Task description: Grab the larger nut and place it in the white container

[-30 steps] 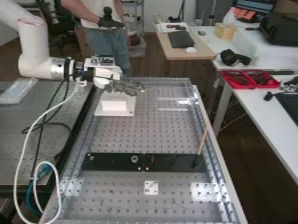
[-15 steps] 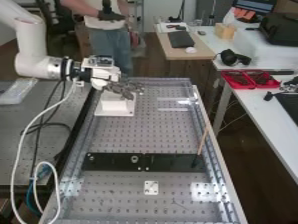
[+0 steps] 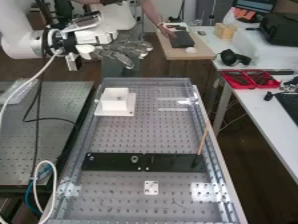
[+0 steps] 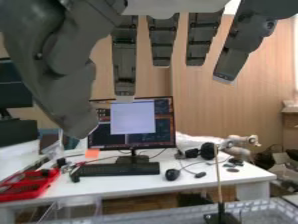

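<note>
Probably the placing is done: released fingers [image 3: 126, 51] hang high near the tabletop's [image 3: 126, 132] far edge, and should avoid the white container [image 3: 114, 105] near the far left corner.

At ten o'clock in the high view, the arm [image 3: 16, 37] is cut off by the picture's edge. Near eleven, the hand [image 3: 126, 48] blurs, its fingers running together in places. The monitor [image 3: 258, 7] at one o'clock and the keyboard [image 3: 290, 100] at three are cropped. At ten o'clock from centre, whether the white container [image 3: 115, 99] is open on top cannot be told. Between seven and eight, the smaller nut [image 3: 91, 158] is too tiny for its shape to read. In the wrist view, the edge crops the hand, the red tray [image 4: 26, 186] and the stick's black base [image 4: 221, 218]; a fingertip hides part of the monitor's upper rim.
</note>
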Motion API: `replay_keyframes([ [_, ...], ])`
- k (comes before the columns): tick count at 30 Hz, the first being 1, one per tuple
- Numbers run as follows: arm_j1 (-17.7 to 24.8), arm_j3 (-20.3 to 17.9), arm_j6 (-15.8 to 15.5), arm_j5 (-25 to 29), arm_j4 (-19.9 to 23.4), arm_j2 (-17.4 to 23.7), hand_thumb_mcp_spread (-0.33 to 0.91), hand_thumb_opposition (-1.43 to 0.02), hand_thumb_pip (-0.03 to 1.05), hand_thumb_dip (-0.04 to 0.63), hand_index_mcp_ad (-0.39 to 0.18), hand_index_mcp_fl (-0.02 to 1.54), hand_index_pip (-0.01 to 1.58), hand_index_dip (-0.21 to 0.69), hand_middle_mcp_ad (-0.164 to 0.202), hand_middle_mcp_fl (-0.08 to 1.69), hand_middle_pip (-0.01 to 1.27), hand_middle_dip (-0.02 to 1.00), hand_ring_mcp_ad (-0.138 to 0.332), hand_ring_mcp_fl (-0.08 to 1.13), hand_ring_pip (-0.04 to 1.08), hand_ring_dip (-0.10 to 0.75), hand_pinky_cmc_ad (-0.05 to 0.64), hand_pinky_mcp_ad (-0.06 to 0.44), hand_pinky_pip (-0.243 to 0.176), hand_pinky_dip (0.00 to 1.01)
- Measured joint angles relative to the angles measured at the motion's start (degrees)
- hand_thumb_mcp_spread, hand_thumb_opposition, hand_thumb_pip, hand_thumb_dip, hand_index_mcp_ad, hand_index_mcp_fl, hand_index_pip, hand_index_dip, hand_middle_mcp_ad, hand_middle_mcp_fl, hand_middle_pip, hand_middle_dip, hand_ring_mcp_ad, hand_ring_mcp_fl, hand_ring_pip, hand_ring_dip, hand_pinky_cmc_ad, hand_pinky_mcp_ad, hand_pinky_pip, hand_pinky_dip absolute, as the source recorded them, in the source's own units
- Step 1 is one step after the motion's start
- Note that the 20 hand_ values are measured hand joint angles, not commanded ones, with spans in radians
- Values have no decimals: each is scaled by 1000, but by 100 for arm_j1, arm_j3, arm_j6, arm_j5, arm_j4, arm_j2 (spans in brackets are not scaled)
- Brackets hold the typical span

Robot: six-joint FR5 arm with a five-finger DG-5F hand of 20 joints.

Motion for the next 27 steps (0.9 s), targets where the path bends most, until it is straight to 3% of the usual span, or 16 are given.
replay_keyframes([
  [8,-291,463,-317,474,27,48,223,-819,747,253,-110,30,901,-45,75,38,136,188,161,17,138,87,342,265,-91,600],
  [16,-519,787,-520,531,-82,-17,222,-806,728,253,-108,28,785,-42,73,63,136,190,164,16,117,87,342,265,-89,600],
  [27,-767,1088,-259,219,-541,-202,222,-791,698,253,-108,28,656,-42,73,63,136,190,161,12,93,91,342,265,-89,595],
])
